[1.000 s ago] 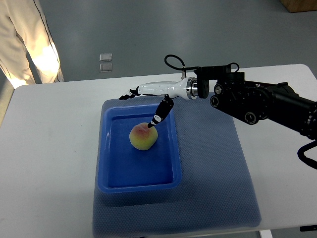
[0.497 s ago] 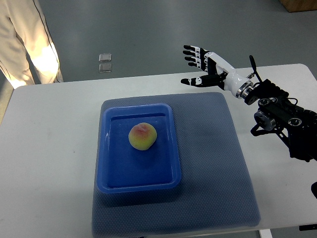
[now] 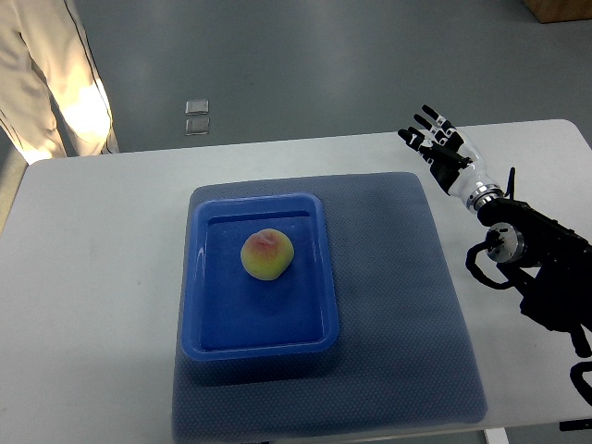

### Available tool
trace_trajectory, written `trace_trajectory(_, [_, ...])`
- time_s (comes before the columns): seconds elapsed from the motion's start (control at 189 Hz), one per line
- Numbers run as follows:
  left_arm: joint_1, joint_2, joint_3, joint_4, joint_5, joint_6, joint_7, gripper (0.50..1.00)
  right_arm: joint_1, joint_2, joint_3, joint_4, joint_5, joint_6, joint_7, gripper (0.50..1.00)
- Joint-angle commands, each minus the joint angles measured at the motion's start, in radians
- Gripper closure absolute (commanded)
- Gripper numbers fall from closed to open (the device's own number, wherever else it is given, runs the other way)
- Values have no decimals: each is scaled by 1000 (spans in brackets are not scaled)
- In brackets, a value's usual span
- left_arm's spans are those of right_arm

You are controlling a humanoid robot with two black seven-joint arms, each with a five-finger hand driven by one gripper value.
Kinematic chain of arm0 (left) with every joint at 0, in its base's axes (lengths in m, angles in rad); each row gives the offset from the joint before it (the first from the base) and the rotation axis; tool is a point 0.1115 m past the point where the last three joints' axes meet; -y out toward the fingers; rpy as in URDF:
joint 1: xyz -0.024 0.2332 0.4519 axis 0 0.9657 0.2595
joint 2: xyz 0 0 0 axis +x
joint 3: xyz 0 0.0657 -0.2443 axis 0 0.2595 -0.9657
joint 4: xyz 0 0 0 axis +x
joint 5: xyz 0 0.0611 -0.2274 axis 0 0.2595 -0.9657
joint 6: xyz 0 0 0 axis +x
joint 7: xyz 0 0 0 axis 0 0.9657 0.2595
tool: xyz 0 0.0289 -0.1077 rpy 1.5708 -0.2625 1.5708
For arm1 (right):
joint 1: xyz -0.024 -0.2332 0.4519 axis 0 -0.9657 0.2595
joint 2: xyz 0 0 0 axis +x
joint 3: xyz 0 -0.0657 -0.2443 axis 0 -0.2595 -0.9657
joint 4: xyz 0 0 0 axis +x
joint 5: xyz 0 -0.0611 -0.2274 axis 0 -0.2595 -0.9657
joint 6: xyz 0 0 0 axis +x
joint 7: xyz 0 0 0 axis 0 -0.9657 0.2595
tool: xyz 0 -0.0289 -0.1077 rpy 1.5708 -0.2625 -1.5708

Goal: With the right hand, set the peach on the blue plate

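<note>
Top view, peach (image 3: pixel 267 254) in blue plate (image 3: pixel 208 277), right hand (image 3: pixel 442 146) apart, fingers (image 3: pixel 427 117) spread, no legible writing.

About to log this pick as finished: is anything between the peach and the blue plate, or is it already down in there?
Nothing is between them: the peach lies inside the blue plate. The right hand is open, away over the table's right side.

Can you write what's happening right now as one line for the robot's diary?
peach: in blue plate | right robot hand: open, empty, beside mat | left: unseen
</note>
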Motion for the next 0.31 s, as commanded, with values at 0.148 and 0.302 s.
trace_trajectory(0.148, [0, 0, 0, 0, 0, 0, 0, 500, -3, 34, 10, -9, 3, -29, 32, 570])
trace_trajectory(0.302, [0, 0, 0, 0, 0, 0, 0, 500, -6, 34, 9, -9, 2, -45, 126, 570])
